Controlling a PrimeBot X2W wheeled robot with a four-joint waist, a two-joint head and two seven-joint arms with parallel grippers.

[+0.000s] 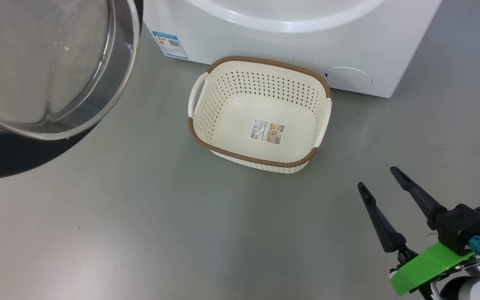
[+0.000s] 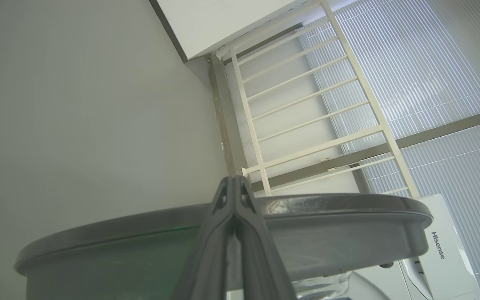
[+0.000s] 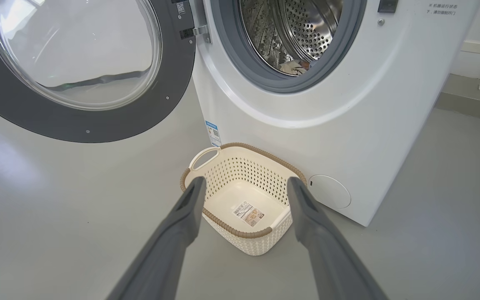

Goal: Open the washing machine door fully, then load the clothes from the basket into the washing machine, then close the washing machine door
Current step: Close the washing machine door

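Observation:
The washing machine door point(image 1: 48, 71) stands swung open at the left, glass bowl bulging out of its black ring point(image 3: 111, 121). The washing machine point(image 1: 265, 46) shows its steel drum point(image 3: 306, 29), with a bit of the clothes point(image 3: 292, 66) lying low inside. On the floor in front sits the basket point(image 1: 244, 104), nothing in it but a label sticker. My right gripper point(image 1: 376, 177) hangs open at the lower right, short of the basket point(image 3: 265, 243), its gap point(image 3: 246, 182) unfilled. My left gripper point(image 2: 232, 179) is shut, crossing the door's grey rim point(image 2: 327, 204); contact cannot be told.
Grey floor point(image 1: 140, 216) spreads all around the basket. A blue energy label point(image 1: 170, 43) and a round service cover point(image 1: 348, 77) mark the machine's lower front. A white railing point(image 2: 306, 112) and window blinds point(image 2: 431, 75) show behind the door. A raised step point(image 3: 473, 96) lies right of the machine.

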